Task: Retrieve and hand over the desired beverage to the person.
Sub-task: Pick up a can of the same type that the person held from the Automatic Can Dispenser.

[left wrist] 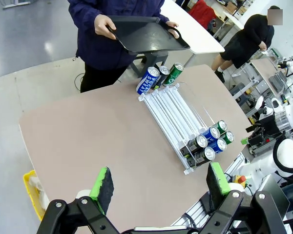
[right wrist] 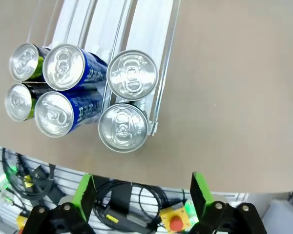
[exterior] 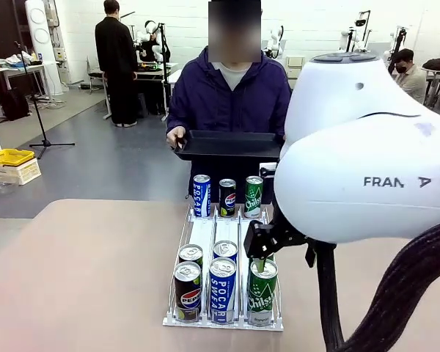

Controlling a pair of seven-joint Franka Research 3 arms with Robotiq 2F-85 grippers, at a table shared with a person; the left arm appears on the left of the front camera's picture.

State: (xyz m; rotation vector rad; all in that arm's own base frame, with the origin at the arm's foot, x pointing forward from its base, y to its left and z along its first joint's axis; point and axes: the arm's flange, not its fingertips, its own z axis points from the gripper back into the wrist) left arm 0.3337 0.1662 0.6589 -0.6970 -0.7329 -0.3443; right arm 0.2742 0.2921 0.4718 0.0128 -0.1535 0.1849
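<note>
A white wire rack [exterior: 224,233] holds several drink cans in three lanes. At its near end stand a Pepsi can [exterior: 187,292], a blue Pocari Sweat can [exterior: 222,290] and a green Chilsung can [exterior: 262,291]. Three more cans stand at the far end. My right gripper [exterior: 261,257] hangs just above the green can, open. In the right wrist view its fingers [right wrist: 83,195] point down at silver can tops, the nearest can top [right wrist: 123,126] just ahead of them. The left gripper [left wrist: 160,181] is open and empty, high over the table. The person [exterior: 231,95] holds a black tray [exterior: 227,144] with both hands.
The tan table [exterior: 81,279] has bare room left of the rack. My right arm's white body [exterior: 367,154] blocks the right side of the front view. A yellow crate [exterior: 9,158] sits on the floor far left. Another person in black [exterior: 117,59] stands well behind.
</note>
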